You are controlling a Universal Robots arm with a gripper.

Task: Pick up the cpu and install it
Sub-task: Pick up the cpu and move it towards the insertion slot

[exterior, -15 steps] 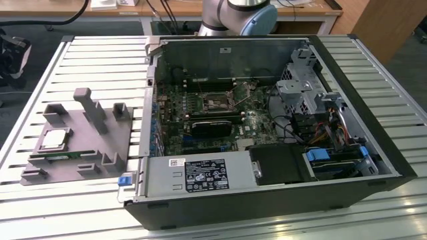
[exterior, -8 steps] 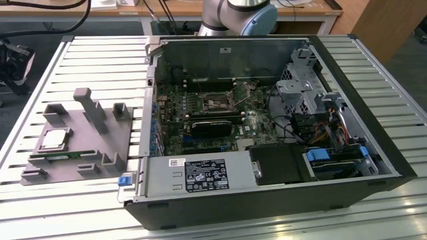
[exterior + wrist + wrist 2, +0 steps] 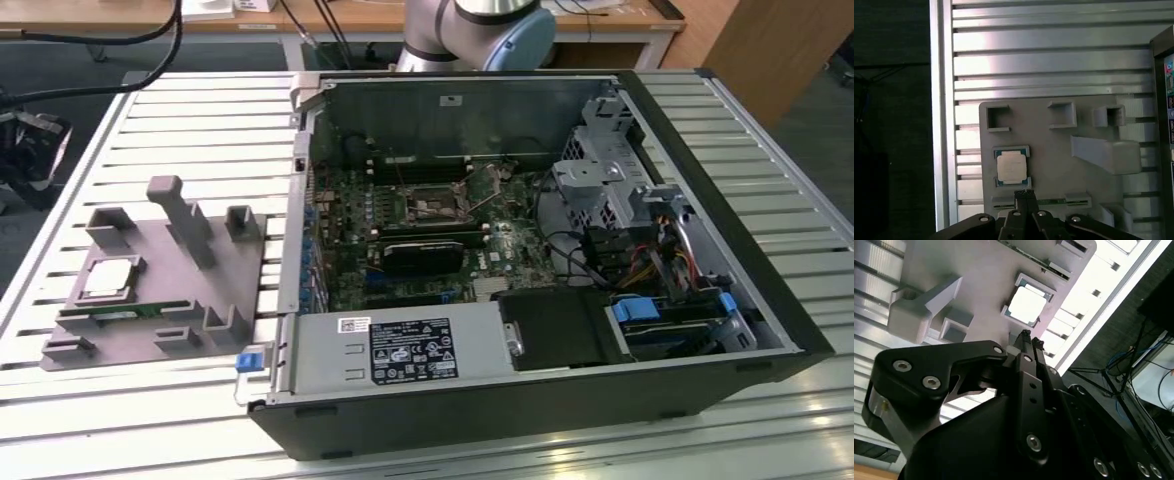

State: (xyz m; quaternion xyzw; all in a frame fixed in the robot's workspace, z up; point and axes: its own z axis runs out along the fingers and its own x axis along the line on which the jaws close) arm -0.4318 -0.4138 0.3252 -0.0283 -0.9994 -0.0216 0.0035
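On the slatted table [image 3: 174,120], the cpu [image 3: 1012,167] sits in a grey tray [image 3: 1054,160], fingers [image 3: 1024,197] closed, empty, nearby.

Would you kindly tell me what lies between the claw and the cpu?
In the first wrist view, only the pocket rim of the grey holder plate separates the claw from the cpu.

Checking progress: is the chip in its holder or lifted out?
In its holder. The chip lies flat in the grey tray's square pocket; the gripper is shut and holds nothing.
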